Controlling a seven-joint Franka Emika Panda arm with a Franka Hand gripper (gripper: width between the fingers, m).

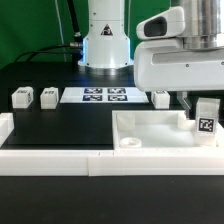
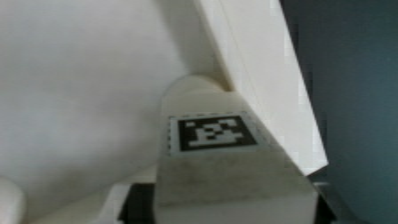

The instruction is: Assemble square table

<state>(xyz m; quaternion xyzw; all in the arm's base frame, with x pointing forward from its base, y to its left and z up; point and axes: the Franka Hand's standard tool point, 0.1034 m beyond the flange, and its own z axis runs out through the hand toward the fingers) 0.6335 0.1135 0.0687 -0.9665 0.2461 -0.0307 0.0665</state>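
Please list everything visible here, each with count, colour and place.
table top: one, white, exterior view's right, by the front rail.
standing leg: one, white with a black-and-white tag, between the tool's jaws at the table top's edge on the exterior view's right.
loose legs: three, white; two at the back on the exterior view's left, one behind the table top.
marker board: one, white with black tags, back centre.
border rail: one, white, along the front and the exterior view's left.
table: one, black, under everything.
arm: one, white, base at back centre.
tool: one, white body, closing on the standing leg.

The black table (image 1: 60, 125) lies open between border rail (image 1: 60, 157) and loose legs (image 1: 22, 97).
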